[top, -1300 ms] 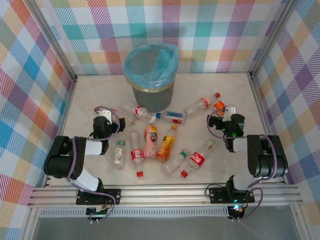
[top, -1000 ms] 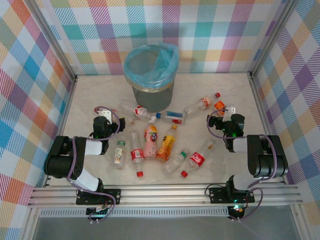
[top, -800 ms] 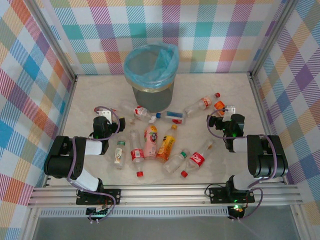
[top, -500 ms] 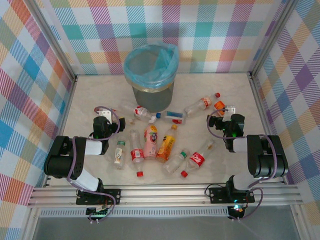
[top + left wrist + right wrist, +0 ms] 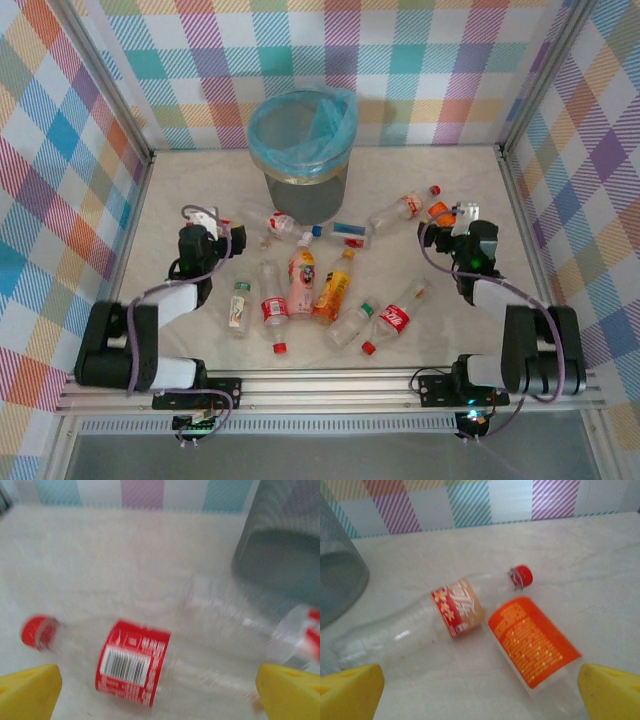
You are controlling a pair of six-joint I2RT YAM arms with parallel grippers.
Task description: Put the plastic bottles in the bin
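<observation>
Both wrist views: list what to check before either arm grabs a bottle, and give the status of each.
1. Left gripper open: ok.
2. Right gripper open: ok.
3. Red-label bottle aligned for a grasp: probably not ok, its length runs along the jaw opening.
4. Left wrist view sharp enough to aim: not ok, blurred.
5. Orange bottle free of neighbours: not ok, it lies against the clear bottle.
6. Bin upright, mouth open: ok.
</observation>
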